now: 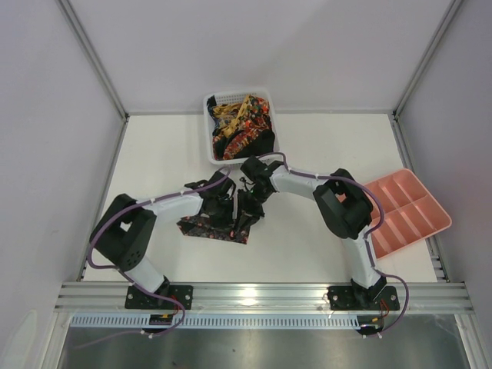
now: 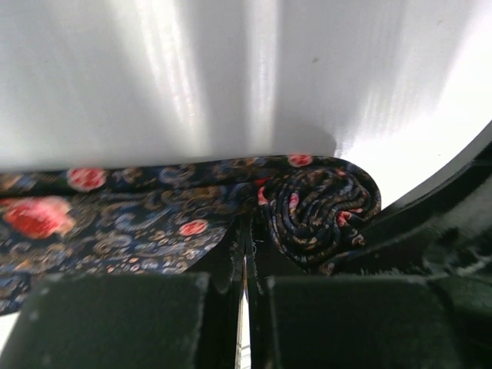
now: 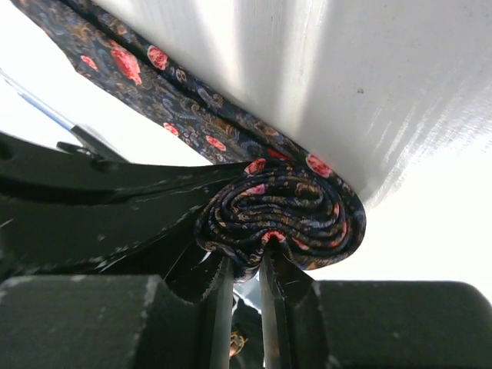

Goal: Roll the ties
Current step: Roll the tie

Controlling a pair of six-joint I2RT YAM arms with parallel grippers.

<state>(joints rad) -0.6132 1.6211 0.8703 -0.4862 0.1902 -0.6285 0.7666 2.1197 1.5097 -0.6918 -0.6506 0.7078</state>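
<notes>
- From above, black grippers hide the middle of the dark red-flowered fabric necktie [image 1: 209,229].
- Its tail runs off both wrist views.
- White mesh basket [image 1: 208,123], heaped ties [image 1: 240,127]: uncountable.

White table [image 1: 323,146]; on it tie [image 1: 206,228], basket [image 1: 208,142], tray [image 1: 401,201].

The bench [image 1: 330,146] in front of me is plain white and glossy, and it throws back pale streaks of light. At its far edge, against the back wall [image 1: 254,46], stands a white plastic mesh basket [image 1: 208,123], a little left of centre. Off to my right, at the bench's right edge, lies a pink tray [image 1: 401,204], turned at an angle and split into long compartments. Along the near edge runs a ribbed aluminium rail [image 1: 261,294], with a dull grey metal surface [image 1: 254,346] beyond it.
</notes>
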